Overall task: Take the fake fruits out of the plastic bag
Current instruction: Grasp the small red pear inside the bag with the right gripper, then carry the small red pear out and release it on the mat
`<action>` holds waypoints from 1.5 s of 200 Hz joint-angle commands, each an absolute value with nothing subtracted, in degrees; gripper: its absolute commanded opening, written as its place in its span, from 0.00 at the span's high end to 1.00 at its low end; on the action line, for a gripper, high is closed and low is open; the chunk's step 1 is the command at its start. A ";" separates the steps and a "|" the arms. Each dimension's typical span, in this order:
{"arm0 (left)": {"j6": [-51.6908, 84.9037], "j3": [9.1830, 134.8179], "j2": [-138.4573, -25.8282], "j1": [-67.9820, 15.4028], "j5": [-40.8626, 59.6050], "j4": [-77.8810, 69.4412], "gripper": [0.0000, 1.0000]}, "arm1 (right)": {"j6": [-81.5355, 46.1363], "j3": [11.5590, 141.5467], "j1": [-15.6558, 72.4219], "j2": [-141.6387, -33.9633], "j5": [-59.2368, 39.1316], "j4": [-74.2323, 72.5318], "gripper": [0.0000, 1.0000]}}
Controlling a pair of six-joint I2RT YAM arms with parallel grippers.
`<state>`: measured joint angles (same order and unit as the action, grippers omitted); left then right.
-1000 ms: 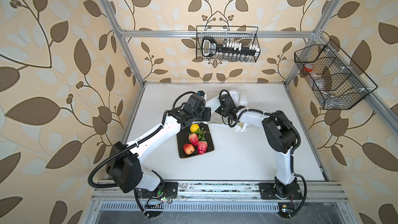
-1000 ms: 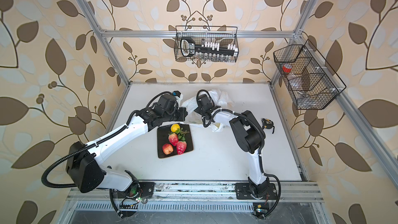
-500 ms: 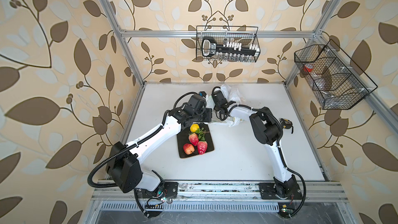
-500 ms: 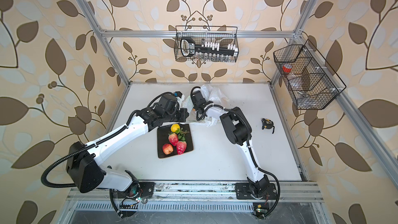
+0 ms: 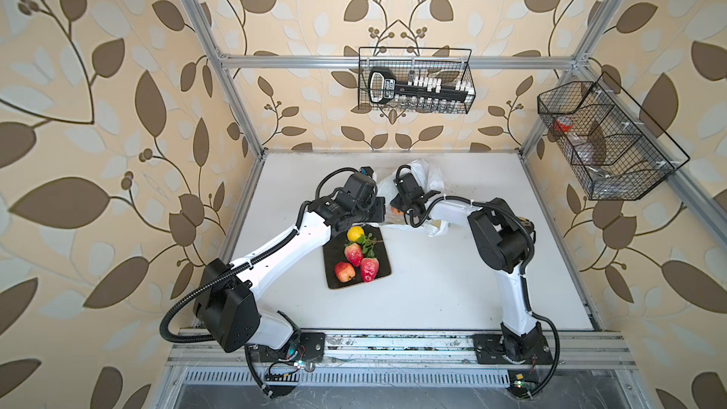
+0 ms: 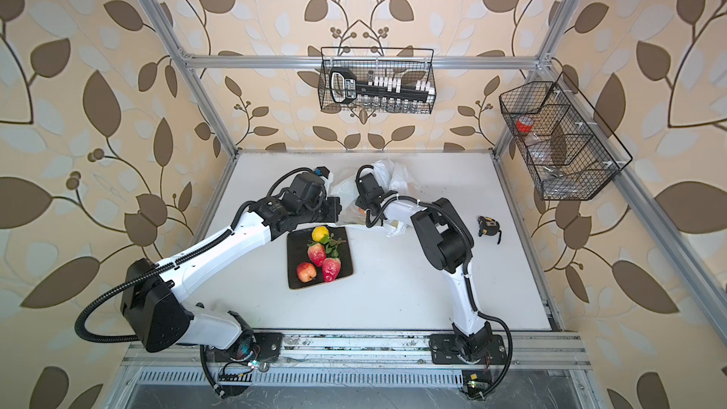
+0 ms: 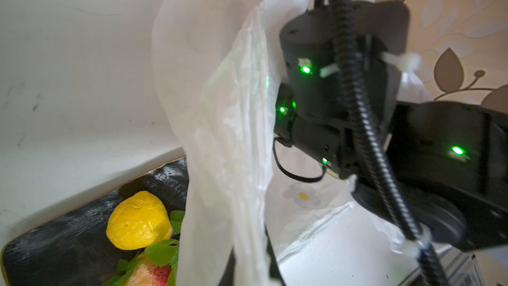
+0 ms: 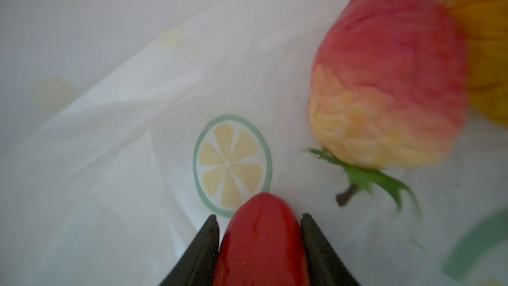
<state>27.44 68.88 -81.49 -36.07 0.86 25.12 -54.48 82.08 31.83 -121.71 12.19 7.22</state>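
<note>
Nearest on the white table [image 5: 452, 289], left of centre, a black square plate [image 5: 383, 259] carried 4 fake fruits: a red apple [image 5: 344, 271], 2 red strawberry-shaped pieces [image 5: 369, 269], and a yellow lemon [image 5: 355, 234] at its far edge, with a green leafy sprig [image 5: 368, 243] beside it. A small black-and-yellow tape measure [image 6: 489, 227] lay well apart on the right.

Just beyond the plate, the left gripper [image 5: 381, 212] was closed on a fold of the plastic bag [image 5: 427, 175], holding the film up. The right gripper [image 8: 259, 215] reached inside the bag, its 2 fingers pressed against either side of a smooth red fruit [image 8: 261, 243]. Farther in lay a red-and-yellow strawberry-shaped fruit [image 8: 384, 92] and, touching it, an orange-yellow fruit [image 8: 486, 50]. The bag's crumpled bulk sat farthest back.
</note>
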 commanded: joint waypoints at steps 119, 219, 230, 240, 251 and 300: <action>29.64 73.63 -85.95 -36.77 -7.22 18.50 1.00 | -37.31 58.76 28.16 -88.06 -13.35 3.34 0.72; 27.75 80.75 -94.14 -33.26 -5.53 15.78 1.00 | -19.96 53.91 29.98 -84.47 -30.71 0.16 0.71; 26.63 81.79 -95.37 -32.72 -4.87 16.47 1.00 | -16.80 53.87 31.64 -85.22 -31.21 -0.95 0.71; 25.74 82.63 -96.35 -32.30 -4.33 17.35 1.00 | -14.04 54.04 33.56 -86.17 -30.64 -1.80 0.71; 24.89 83.11 -96.79 -32.02 -4.25 18.28 1.00 | -12.20 54.30 35.66 -87.63 -30.10 -3.13 0.71; 22.67 82.20 -95.99 -31.46 -3.54 20.36 1.00 | -8.83 57.02 42.62 -96.47 -24.95 -9.31 0.70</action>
<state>25.12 80.93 -97.17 -31.44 -4.51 19.16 -12.84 54.39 40.62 -92.27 -27.40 -5.34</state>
